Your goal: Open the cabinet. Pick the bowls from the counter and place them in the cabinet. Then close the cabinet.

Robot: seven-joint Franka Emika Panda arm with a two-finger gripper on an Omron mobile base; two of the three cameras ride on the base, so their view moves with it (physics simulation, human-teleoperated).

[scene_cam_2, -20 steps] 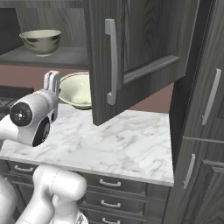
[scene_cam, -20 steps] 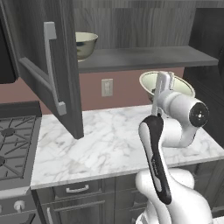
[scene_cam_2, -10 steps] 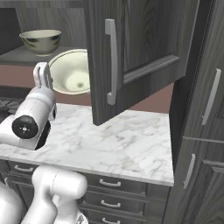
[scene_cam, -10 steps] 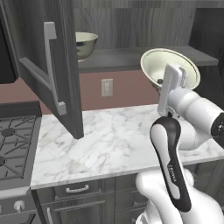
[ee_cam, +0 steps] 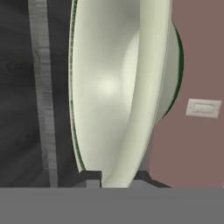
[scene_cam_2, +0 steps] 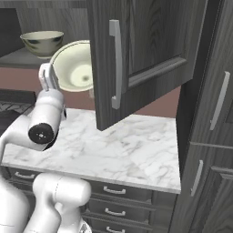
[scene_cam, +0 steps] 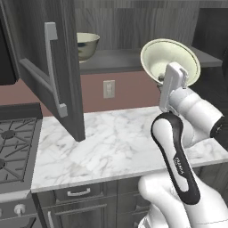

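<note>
My gripper (ee_cam: 117, 178) is shut on the rim of a wide cream-green bowl (ee_cam: 109, 87), which is tipped on its side. The bowl (scene_cam: 169, 60) hangs above the counter (scene_cam: 111, 142) at shelf height, in front of the open cabinet's grey shelf (scene_cam: 120, 60), with the gripper (scene_cam: 165, 76) at its lower rim. From the right, the same bowl (scene_cam_2: 75, 68) shows its inside next to the gripper (scene_cam_2: 53, 77). Another bowl (scene_cam: 89, 44) stands upright on the shelf to the left, and is seen again as the shelf bowl (scene_cam_2: 42, 42). Both cabinet doors stand open: the left door (scene_cam: 53, 67) and the right door (scene_cam_2: 136, 54).
A black gas stove (scene_cam: 13, 147) adjoins the counter on the left. A wall outlet (scene_cam: 109, 89) sits on the reddish backsplash. Tall dark cabinets (scene_cam_2: 214, 113) close off the right side. Drawer fronts (scene_cam_2: 113, 191) run under the counter.
The arm has risen and carried the bowl from just above the counter up to shelf level. The bowl has tipped more onto its side. The grip stays shut.
</note>
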